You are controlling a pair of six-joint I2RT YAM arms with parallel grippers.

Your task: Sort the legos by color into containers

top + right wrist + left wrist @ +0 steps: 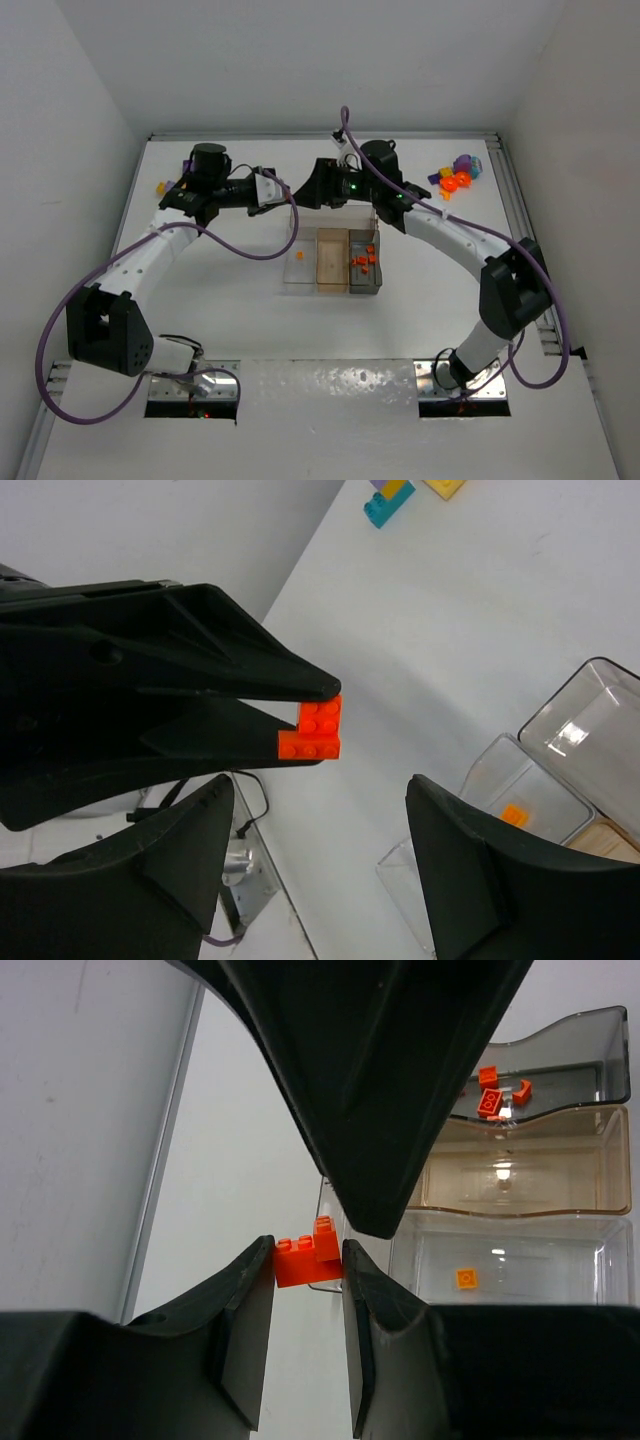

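The left gripper (308, 1256) pinched an L-shaped orange-red brick (300, 1266) between its fingers, under a large black pointed part (380, 1080), beside a tray (612, 1222) whose grey section (590, 1055) held several orange-red bricks (490, 1101), its tan section (560, 1165) lay alongside, and its clear section (560, 1260) held one small orange piece (466, 1278).

The top camera looks down from high up. Both wrist cameras sit very close — each sees the small orange-red plastic brick (308, 1257) (315, 731) and the clear plastic tray (520, 1260) (560, 720).
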